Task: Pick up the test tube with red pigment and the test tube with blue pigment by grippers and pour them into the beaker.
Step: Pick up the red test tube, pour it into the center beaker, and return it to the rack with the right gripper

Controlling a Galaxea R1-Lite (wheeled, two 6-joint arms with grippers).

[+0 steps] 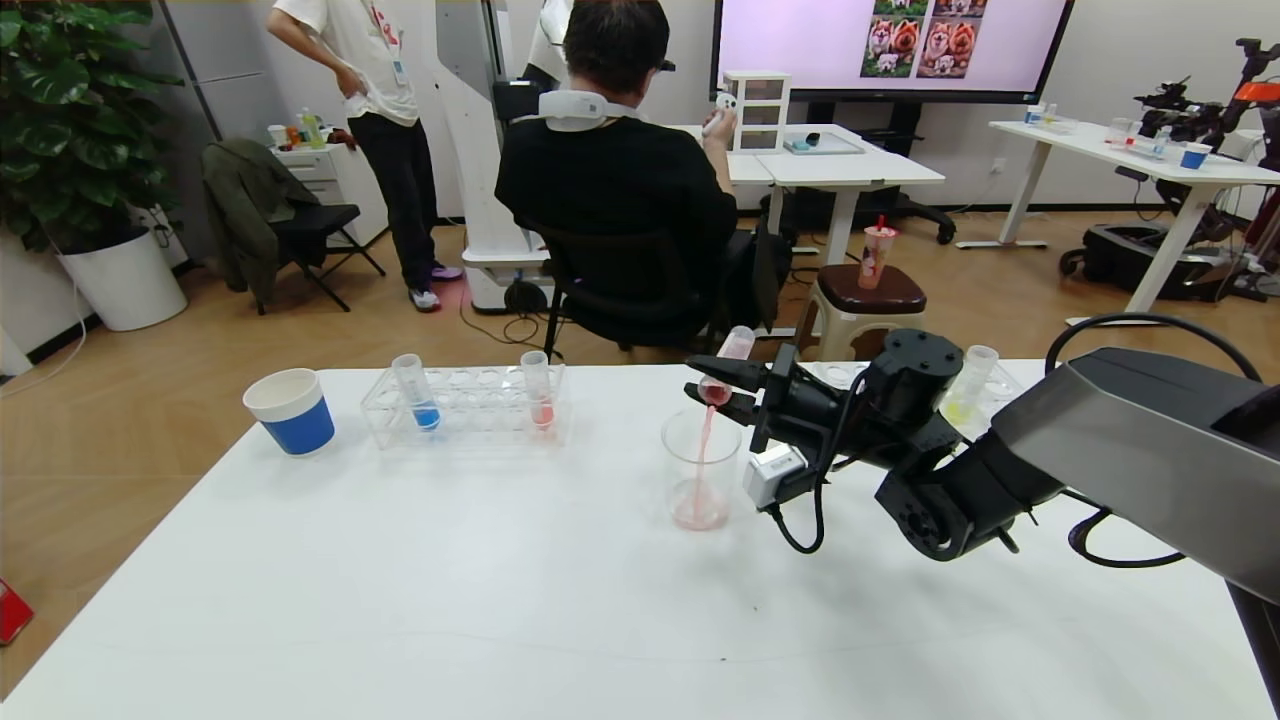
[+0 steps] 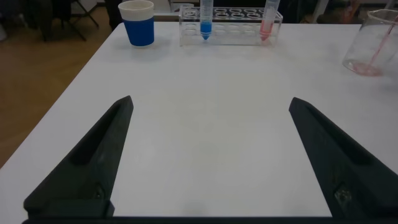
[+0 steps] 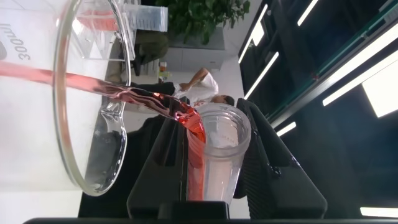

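Observation:
My right gripper (image 1: 720, 385) is shut on the test tube with red pigment (image 1: 733, 352) and holds it tilted mouth-down over the beaker (image 1: 700, 470). A red stream runs from the tube into the beaker, and red liquid pools at its bottom. The right wrist view shows the tube (image 3: 214, 155) between the jaws of the gripper (image 3: 211, 115), pouring over the beaker rim (image 3: 93, 93). The test tube with blue pigment (image 1: 418, 393) and a twin red tube (image 1: 540, 392) stand in a clear rack (image 1: 465, 412). My left gripper (image 2: 210, 102) is open and empty over bare table, short of the rack.
A blue-and-white paper cup (image 1: 290, 410) stands left of the rack. A tube with yellow-green liquid (image 1: 970, 385) stands behind my right arm. A seated person and a stool with a drink are beyond the table's far edge.

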